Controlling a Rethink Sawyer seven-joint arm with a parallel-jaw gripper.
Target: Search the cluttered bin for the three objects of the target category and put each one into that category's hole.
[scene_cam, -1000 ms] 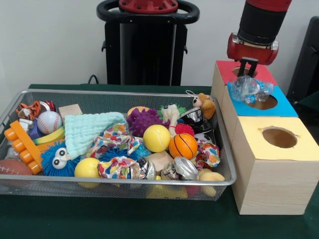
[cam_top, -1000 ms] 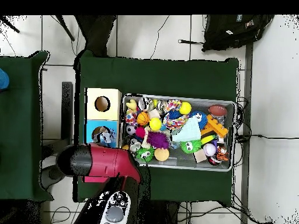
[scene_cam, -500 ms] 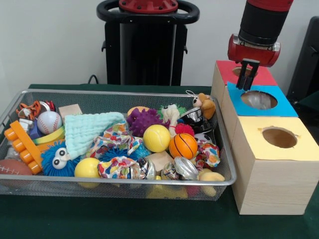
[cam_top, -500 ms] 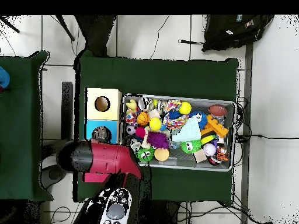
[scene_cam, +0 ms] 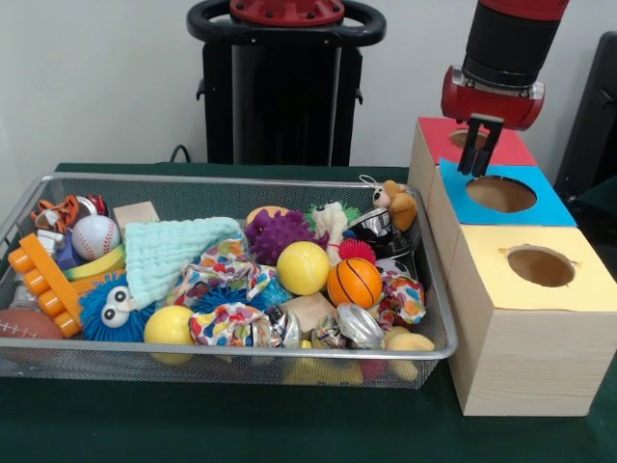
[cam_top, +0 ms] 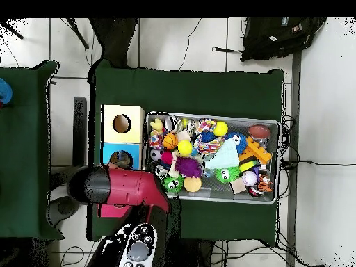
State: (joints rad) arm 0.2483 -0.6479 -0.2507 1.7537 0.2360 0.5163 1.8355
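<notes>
My gripper hangs closed and empty just above the far edge of the blue hole in the wooden sorting box. The hole shows its tan wooden inside, with nothing else showing in it. A red hole lies behind the gripper and a yellow hole in front. Two shiny crumpled wrappers lie near the front of the wire bin. In the overhead view the arm covers the gripper and the red section, beside the blue section.
The bin holds several toys: an orange basketball, yellow balls, a purple spiky ball, a mint cloth, a baseball and a blue fuzzy creature. A black backpack lies on the floor.
A second ago my gripper held a crinkly clear wrapper over the blue hole. It let go, the wrapper dropped into the hole and out of sight, and the gripper rose slightly.
</notes>
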